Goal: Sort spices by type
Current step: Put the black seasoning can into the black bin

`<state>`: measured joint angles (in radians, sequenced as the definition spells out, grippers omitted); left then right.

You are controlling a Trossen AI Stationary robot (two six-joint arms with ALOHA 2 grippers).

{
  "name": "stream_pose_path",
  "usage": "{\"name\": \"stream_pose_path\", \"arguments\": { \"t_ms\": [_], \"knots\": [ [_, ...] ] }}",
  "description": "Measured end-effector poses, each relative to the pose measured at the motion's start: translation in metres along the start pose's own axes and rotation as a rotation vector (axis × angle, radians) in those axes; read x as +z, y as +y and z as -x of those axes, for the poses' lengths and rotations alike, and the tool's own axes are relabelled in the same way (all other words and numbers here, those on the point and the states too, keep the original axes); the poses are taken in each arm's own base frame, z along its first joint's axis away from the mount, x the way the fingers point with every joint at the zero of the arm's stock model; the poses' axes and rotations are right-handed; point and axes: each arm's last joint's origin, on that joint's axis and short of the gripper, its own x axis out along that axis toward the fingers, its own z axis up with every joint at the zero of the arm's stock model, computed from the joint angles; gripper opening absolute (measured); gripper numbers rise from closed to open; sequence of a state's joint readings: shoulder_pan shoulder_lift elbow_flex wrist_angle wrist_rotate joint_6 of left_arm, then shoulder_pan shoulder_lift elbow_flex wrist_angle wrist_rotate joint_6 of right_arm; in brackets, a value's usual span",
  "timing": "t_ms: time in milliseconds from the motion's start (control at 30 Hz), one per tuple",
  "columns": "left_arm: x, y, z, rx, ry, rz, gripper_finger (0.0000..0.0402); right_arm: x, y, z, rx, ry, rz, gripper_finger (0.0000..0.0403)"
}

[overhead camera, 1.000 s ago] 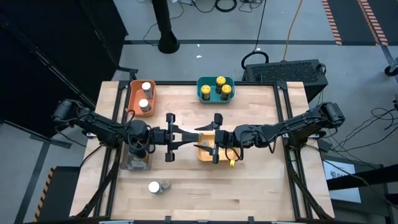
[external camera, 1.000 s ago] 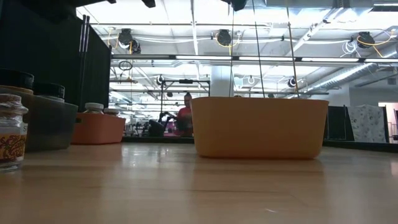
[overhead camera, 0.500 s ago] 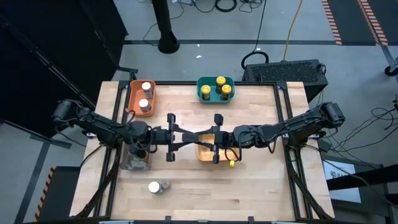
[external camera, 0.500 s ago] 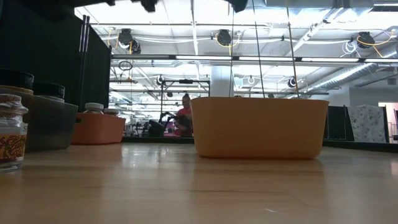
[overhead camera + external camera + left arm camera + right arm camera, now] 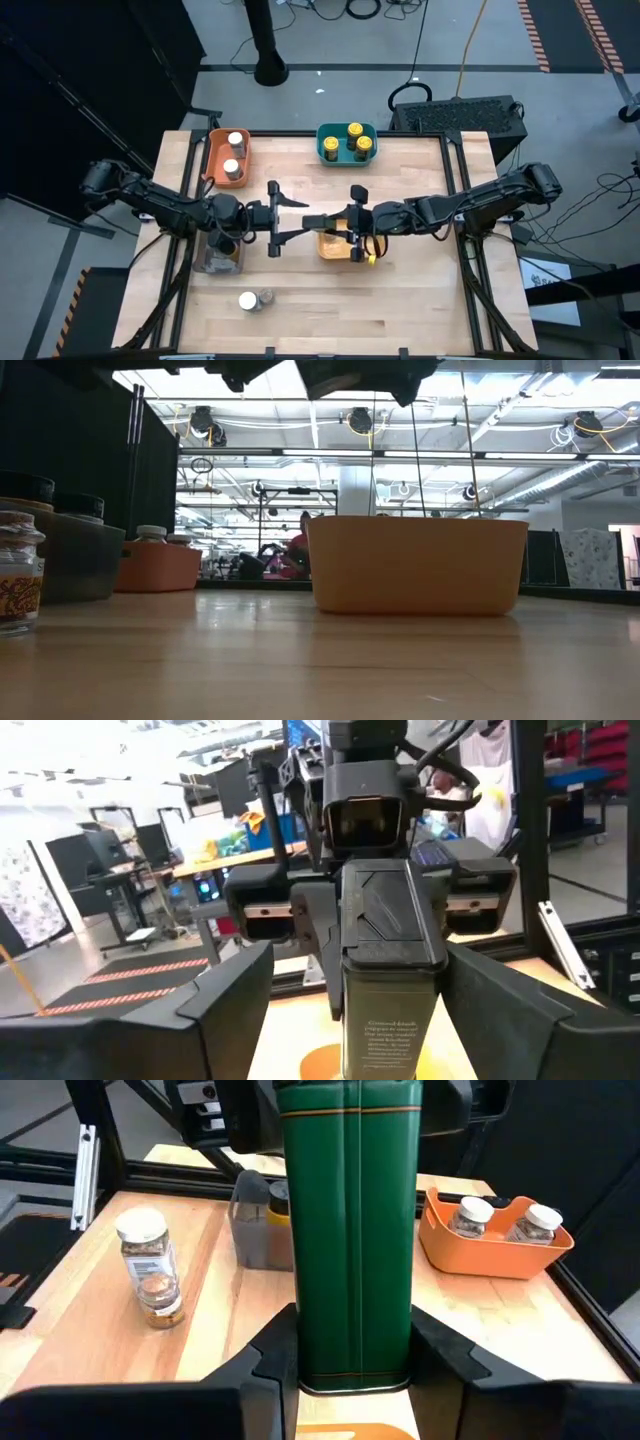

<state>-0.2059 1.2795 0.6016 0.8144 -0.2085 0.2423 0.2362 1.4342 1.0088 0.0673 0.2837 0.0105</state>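
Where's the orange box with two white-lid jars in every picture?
High view: orange bin, upper left.
Low view: orange bin, left of middle, right of the grey bin.
Left wrist view: not in it.
Right wrist view: orange bin, right side.
Shared landmark: the grey bin.

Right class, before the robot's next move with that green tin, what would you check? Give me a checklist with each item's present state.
1. Right pincer shut on green tin: ok.
2. Left pincer open, fingers apart from the tin's sides: ok.
3. Tin centred over yellow bin: not ok, it is left of centre.
4. Room inside the yellow bin: cannot tell, the arms hide it.
5. All jars binned: not ok, two loose jars stand on the table.
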Motion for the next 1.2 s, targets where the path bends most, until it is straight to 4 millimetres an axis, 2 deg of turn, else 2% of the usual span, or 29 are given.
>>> {"name": "stream_pose_path", "arguments": {
  "t_ms": [300,633,867,1200],
  "knots": [
    [0.001,0.0,-0.001,-0.015,-0.01,-0.025,0.0278,0.0,-0.004,-0.001,-0.007,-0.003,0.018,0.011],
    [-0.001,0.0,-0.001,-0.02,0.01,-0.051,0.0221,0.001,-0.013,-0.003,0.016,-0.003,0.025,0.011],
    [0.002,0.004,-0.004,0.013,0.024,-0.013,0.0219,0.001,-0.013,-0.004,0.004,-0.002,0.017,0.011],
    [0.005,0.001,-0.017,-0.059,0.069,-0.05,0.0212,-0.001,-0.011,-0.003,0.063,0.013,-0.012,0.011]
  ]
}}
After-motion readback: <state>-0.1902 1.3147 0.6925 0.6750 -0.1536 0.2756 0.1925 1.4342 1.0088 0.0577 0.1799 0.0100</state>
